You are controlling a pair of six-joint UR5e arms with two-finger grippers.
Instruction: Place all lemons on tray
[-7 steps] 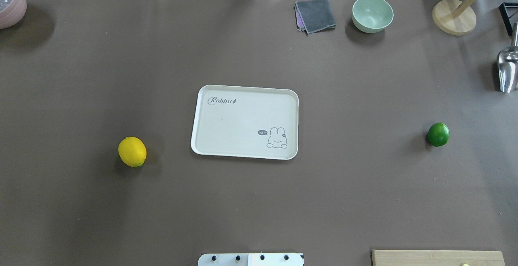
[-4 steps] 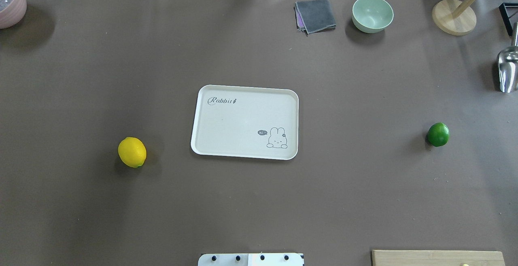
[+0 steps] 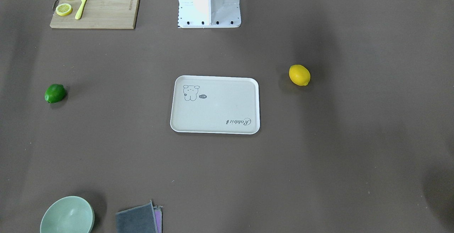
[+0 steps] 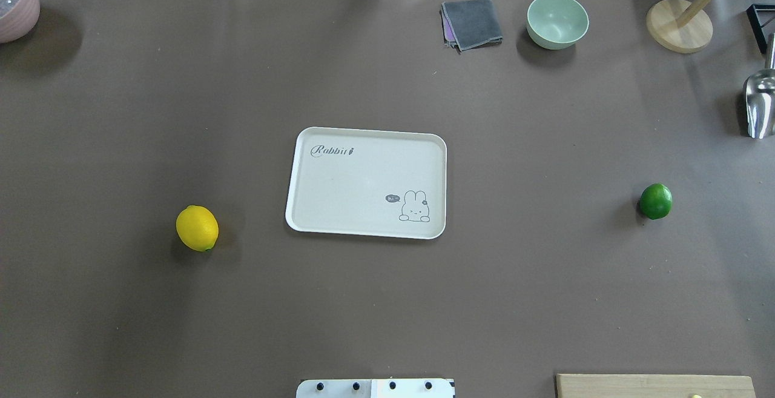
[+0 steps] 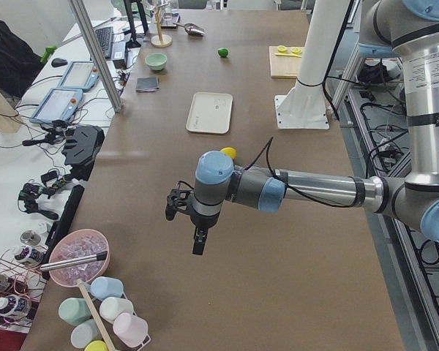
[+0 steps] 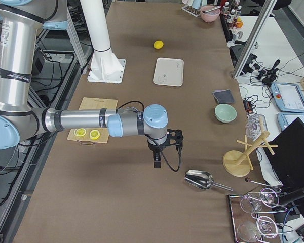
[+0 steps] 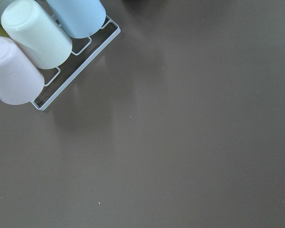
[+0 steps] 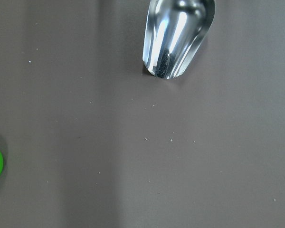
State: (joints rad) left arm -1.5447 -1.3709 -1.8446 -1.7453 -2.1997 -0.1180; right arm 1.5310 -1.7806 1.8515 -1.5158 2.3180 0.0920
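A flat cream-white rectangular tray (image 4: 339,186) with a raised rim, a rabbit drawing and grey "Rabbit" script lies in the middle of the brown worktop (image 4: 387,301), in front of the robot's white base. The bright yellow, egg-shaped lemon (image 4: 197,228) rests on the bare worktop on the robot's left of the tray, near its corner but not touching it. The deep green glossy lemon (image 4: 656,201) rests on the bare worktop on the robot's right, well apart from the tray. Neither fruit touches the tray's rim. The left end effector (image 5: 190,227) shows only in the view from the table's left end, where it hangs above the worktop beyond the yellow lemon, near a pink bowl of clear pieces (image 5: 79,256); I cannot tell whether it is wide or narrow. Its wrist camera looks down on pastel upturned cups (image 7: 35,33) in a white wire rack. The right end effector (image 6: 164,149) shows only in the view from the table's right end, above the worktop near a shiny metal scoop (image 6: 198,179); its opening cannot be told either. Its wrist camera catches the scoop at the top and a sliver of the green lemon at the left edge. At the far edge from the robot sit a mint-green bowl (image 4: 557,20) and a folded grey cloth (image 4: 472,22), just beside each other. A tan wooden cutting board (image 3: 106,6) near the base carries thin yellow lemon slices (image 3: 64,9) and a small yellow knife (image 3: 82,4).
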